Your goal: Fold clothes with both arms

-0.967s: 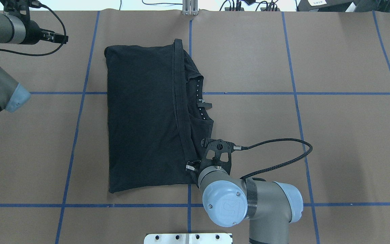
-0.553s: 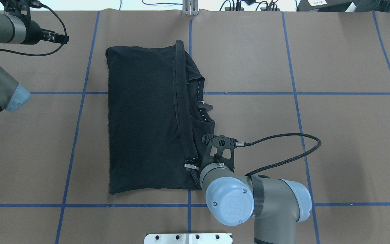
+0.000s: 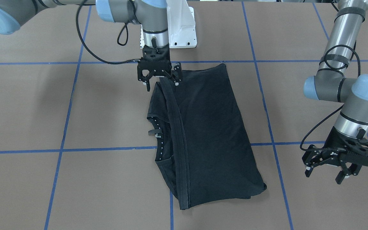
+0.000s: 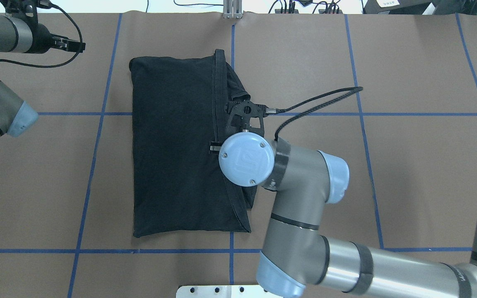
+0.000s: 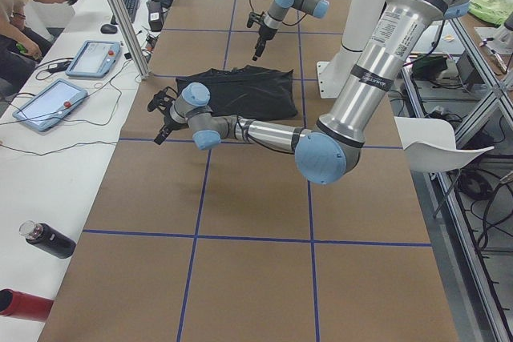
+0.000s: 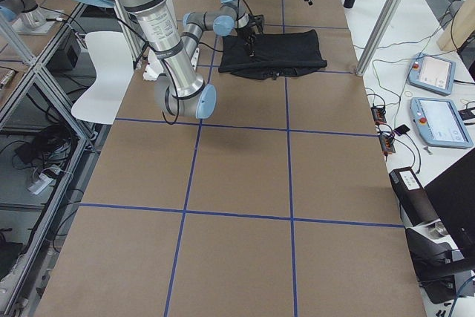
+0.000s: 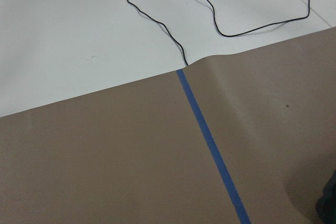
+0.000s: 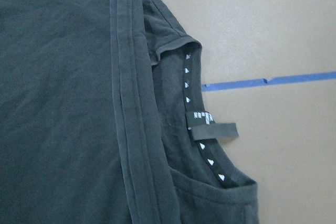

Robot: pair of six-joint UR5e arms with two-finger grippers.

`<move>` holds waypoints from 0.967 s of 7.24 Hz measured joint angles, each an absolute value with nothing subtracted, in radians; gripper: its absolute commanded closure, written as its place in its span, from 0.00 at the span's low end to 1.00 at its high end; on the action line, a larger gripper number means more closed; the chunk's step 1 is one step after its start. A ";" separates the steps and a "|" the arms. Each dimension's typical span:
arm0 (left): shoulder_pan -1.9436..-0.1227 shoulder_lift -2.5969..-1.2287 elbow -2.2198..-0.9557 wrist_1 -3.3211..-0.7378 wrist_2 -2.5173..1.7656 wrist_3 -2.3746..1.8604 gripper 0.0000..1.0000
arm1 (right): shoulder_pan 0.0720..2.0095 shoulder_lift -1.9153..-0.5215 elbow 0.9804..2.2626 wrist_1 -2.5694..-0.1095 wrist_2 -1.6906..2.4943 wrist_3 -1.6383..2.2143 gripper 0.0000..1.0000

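1. T-shirt [image 4: 172,145]: black and already folded into a long rectangle, it lies flat on the brown table [image 4: 387,165]. Most of it sits to the robot's left of the centre line. Its long axis runs straight away from the robot toward the operators' side.
2. A doubled hem band [image 3: 179,134] runs along that axis. The collar [image 8: 202,145] and its neck label [image 8: 212,129] show on the robot's right of the band.
3. The right end effector [image 3: 162,84] hangs directly over the shirt, partway along the hem band. Its jaws are spread wide and nothing is pinched between them. In the overhead view its own wrist hides most of it.
4. The left end effector [image 3: 324,174] is also spread and empty. It hovers over bare table well apart from the shirt, off the far corner on the robot's left.
5. The right arm is clearly the nearer one. The cloth is straight below it, so a plain descent would probably reach it partway along the band. The left arm would have to come inward to take the far end.
6. Nothing lies on the shirt. The right end effector's cable [image 4: 317,99] loops away over the table to the robot's right, clear of the cloth. Blue tape lines [image 4: 304,114] cross the table beneath the shirt.
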State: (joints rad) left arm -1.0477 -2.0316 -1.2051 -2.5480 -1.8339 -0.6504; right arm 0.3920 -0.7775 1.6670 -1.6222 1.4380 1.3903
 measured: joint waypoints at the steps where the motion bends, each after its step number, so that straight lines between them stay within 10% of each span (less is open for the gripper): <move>1: -1.048 -2.031 -1.211 -2.548 -1.834 -0.650 0.00 | 0.420 -0.684 1.520 -1.626 1.454 1.356 0.00; 7: -1.048 -2.031 -1.215 -2.548 -1.835 -0.650 0.00 | 0.439 -0.468 1.096 -1.647 1.464 1.231 0.00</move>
